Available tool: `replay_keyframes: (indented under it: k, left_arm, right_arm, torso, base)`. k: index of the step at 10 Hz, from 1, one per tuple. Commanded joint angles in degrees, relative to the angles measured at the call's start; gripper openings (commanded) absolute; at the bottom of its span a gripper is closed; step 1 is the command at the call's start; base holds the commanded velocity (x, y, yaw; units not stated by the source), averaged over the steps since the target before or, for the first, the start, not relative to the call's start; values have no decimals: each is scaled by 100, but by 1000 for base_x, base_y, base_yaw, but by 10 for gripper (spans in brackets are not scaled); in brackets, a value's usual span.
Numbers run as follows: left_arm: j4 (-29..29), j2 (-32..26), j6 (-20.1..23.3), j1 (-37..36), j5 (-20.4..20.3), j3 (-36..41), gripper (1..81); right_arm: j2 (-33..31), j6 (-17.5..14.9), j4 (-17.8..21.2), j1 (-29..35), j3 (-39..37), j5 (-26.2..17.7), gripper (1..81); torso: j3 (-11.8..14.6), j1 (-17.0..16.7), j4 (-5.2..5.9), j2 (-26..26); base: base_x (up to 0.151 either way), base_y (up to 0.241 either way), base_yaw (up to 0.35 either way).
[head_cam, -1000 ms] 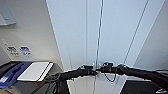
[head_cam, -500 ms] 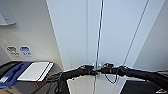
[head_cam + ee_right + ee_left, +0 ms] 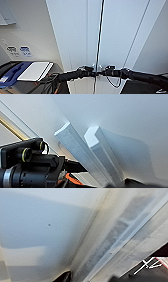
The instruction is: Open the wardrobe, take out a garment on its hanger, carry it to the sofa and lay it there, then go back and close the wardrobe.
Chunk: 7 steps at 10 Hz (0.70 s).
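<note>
Soft, even light makes the white wardrobe look pale blue. Everything is blurry. Its handles cast a faint grey shadow.

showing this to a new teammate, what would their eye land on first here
The tall white wardrobe dead ahead, doors shut with a dark seam down the middle. Next, the two black arms meeting at that seam low in the head view, the left hand and right hand both up at the pair of small white handles.
</note>
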Motion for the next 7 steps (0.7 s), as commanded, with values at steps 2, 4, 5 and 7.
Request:
replay_keyframes:
  k: [2, 4, 5, 7]
  left_arm:
    - [290, -571, 59, 84, -1110, 2638, 811]
    - [685, -1081, 50, 515, -1058, 3482, 811]
    - [888, -1422, 50, 726, -1031, 3922, 811]
    - [1091, -2213, 50, 1182, -1022, 4572, 811]
  right_arm:
    - [-45, 48, 157, 176, 1063, 127, 811]
    - [-282, 48, -132, -122, 1520, 189, 811]
    - [-466, 48, -291, -298, 1827, 197, 811]
    - [-870, 48, -580, -667, 2354, 407, 811]
  torso:
    - [0, 2, 0, 2]
    - [0, 7, 0, 2]
    - [0, 9, 0, 2]
    - [0, 9, 0, 2]
  base:
    - [0, 0, 0]
    - [0, 0, 0]
    - [0, 0, 0]
    - [0, 0, 0]
